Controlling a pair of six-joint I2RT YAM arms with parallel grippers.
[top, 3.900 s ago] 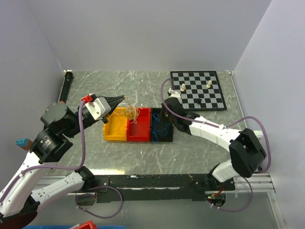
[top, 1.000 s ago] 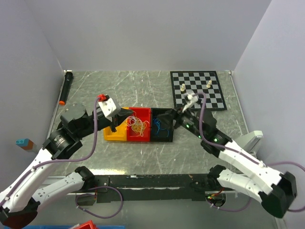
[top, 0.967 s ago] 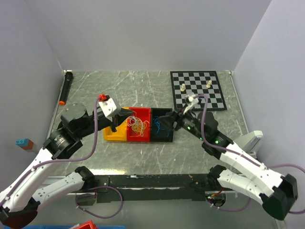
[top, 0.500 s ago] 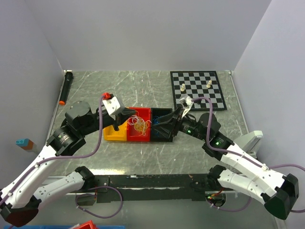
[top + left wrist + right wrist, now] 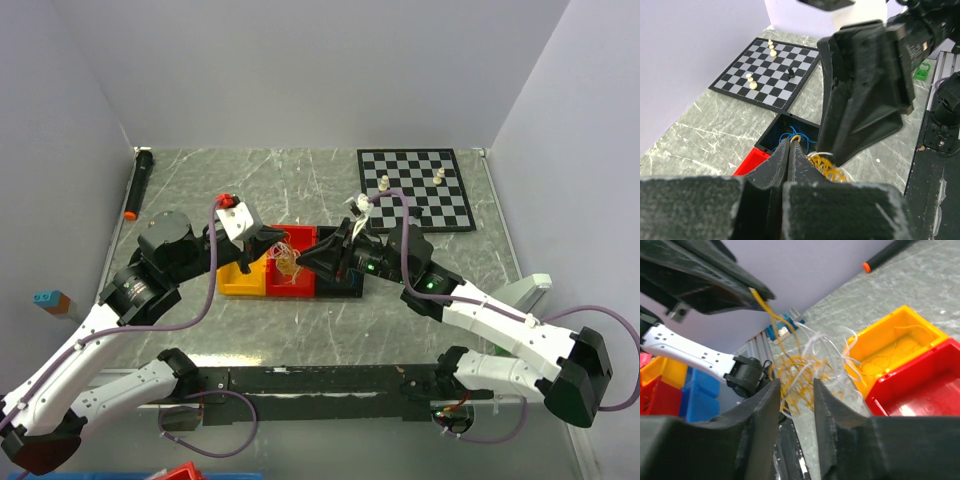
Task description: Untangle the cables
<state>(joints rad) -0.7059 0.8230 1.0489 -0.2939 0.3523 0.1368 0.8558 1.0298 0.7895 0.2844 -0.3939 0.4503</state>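
Note:
A clump of yellow-orange and white cables (image 5: 288, 261) hangs over the red bin (image 5: 292, 287). My left gripper (image 5: 272, 240) is shut on a yellow-orange wire loop (image 5: 797, 134) at the top of the clump and holds it up. In the left wrist view the gripper (image 5: 790, 141) has its jaws closed, with the clump (image 5: 829, 168) dangling below. My right gripper (image 5: 309, 257) is open, and its fingertips reach the clump from the right. In the right wrist view the clump (image 5: 799, 371) hangs between its spread fingers (image 5: 765, 405). Blue cables (image 5: 783, 136) lie in the black bin (image 5: 346, 287).
A yellow bin (image 5: 234, 283) stands left of the red one and holds thin yellow wires (image 5: 900, 347). A chessboard (image 5: 415, 190) with a few pieces lies at the back right. A black marker with an orange tip (image 5: 136, 184) lies at the back left.
My right gripper has moved left from the black bin to the clump over the red bin. My left gripper has shifted slightly right and down, still holding the clump.

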